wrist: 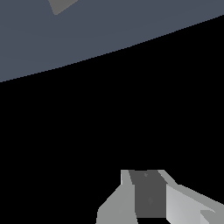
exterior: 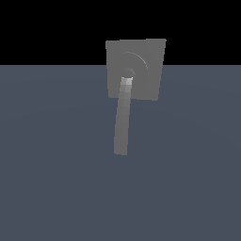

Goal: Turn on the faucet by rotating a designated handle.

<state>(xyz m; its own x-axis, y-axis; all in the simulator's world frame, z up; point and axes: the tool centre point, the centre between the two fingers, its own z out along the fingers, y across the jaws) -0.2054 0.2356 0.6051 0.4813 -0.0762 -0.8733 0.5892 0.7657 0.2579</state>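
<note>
Faucet first: you have it in the upper middle of the exterior view, a square, matte grey plate whose top edge stands against the black background while its lower part overlaps the blue-grey floor. You can make out raised ring ridges curving around a hub near the plate's centre.

From that hub the handle runs down and a little toward the exterior view's left, a long, narrow, slightly bowed bar. Its brightest patch sits right at the hub end, and the far end stops well below the plate's lower edge, over bare floor. The bar is longer than the plate is wide.

You will not find the arm anywhere in the exterior view; nothing touches the handle or the plate there.

In the wrist view you see the gripper at the picture's edge: two pale grey fingers flanking a darker grey block between them. The fingertips are in the frame and close together, so you can tell the claw is narrow, and nothing is seen held in it. Beyond it lies black background, then a band of the same blue-grey floor, and one small grey corner at the far edge, too little to say which part of the fixture it is.
</note>
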